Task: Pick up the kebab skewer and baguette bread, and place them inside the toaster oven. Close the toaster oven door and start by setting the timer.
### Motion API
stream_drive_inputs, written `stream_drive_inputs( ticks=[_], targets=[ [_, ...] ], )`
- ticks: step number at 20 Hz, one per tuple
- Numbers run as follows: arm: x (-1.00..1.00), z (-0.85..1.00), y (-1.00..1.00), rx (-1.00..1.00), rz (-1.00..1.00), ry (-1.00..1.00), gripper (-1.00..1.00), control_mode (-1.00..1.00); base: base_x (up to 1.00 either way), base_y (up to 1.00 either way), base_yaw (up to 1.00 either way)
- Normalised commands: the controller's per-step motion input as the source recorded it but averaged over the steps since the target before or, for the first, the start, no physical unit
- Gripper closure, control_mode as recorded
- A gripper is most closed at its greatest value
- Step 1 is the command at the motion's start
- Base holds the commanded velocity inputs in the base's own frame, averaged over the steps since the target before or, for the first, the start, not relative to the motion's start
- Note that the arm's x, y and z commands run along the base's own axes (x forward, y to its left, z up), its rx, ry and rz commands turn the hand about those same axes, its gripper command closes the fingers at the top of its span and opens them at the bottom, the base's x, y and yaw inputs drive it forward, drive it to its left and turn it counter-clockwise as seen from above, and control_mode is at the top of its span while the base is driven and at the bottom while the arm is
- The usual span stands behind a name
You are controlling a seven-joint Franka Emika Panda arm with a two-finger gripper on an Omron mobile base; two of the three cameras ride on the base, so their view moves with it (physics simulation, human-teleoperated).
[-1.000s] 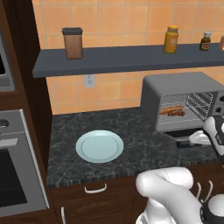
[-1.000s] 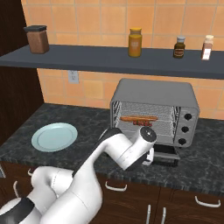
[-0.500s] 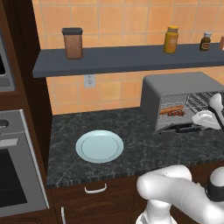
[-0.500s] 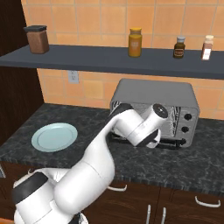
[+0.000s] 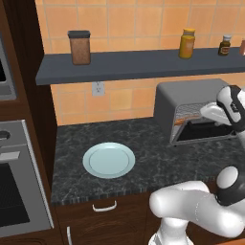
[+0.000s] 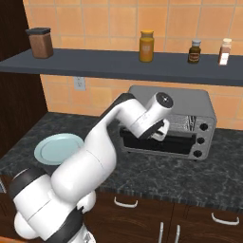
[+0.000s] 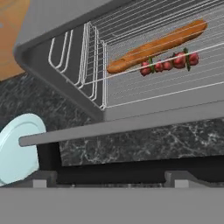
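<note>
You have the door's bar handle (image 7: 109, 127) running across mid-frame just above your fingers, whose spread I cannot tell, with the kebab skewer (image 7: 168, 62) and baguette bread (image 7: 157, 45) racked upper right inside the toaster oven (image 6: 172, 121).

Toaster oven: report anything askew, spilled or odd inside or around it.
Nothing stands out. The baguette bread and kebab skewer lie side by side on the wire rack in the toaster oven; its door is not yet closed.
</note>
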Motion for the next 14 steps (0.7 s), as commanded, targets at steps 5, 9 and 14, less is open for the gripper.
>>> stream_drive_inputs(
  ticks=[5, 9, 14],
  targets=[
    [0.5, -0.32, 0.49, 0.0, -0.14, -0.05, -1.0, -1.0, 0.0, 0.0, 0.0],
    [0.31, -0.38, 0.27, 0.0, -0.12, -0.01, -1.0, -1.0, 0.0, 0.0, 0.0],
    [0.35, -0.49, 0.27, 0.04, -0.13, -0.03, -1.0, -1.0, 0.0, 0.0, 0.0]
  ],
)
